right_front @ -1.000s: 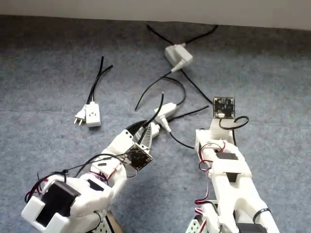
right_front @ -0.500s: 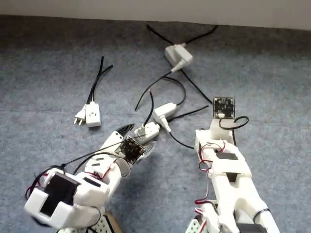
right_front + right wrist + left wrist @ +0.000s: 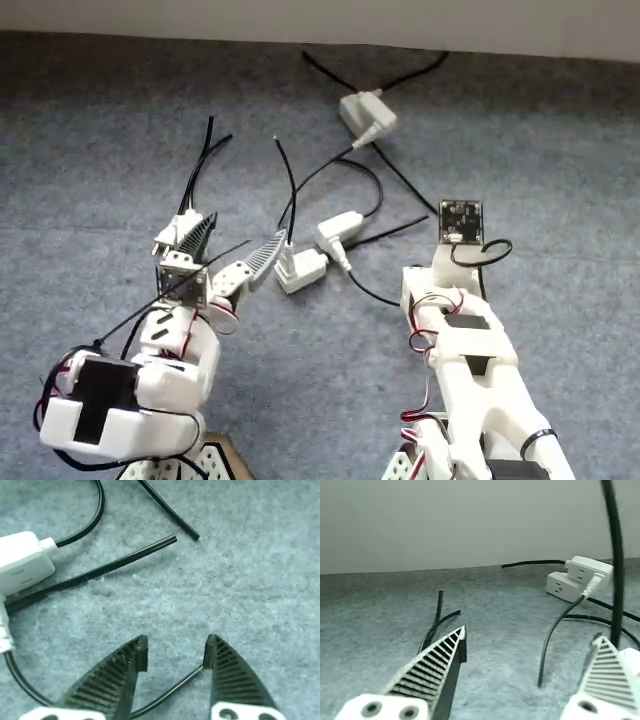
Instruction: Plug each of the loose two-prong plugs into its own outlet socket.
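No lettering, number or sign can be read anywhere — all too small.

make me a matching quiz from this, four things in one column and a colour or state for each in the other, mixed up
1 left end effector
2 plug and socket by the wall
3 carpet
4 cables

a black
b grey
c open
d white

Pairs: 1-c, 2-d, 3-b, 4-a
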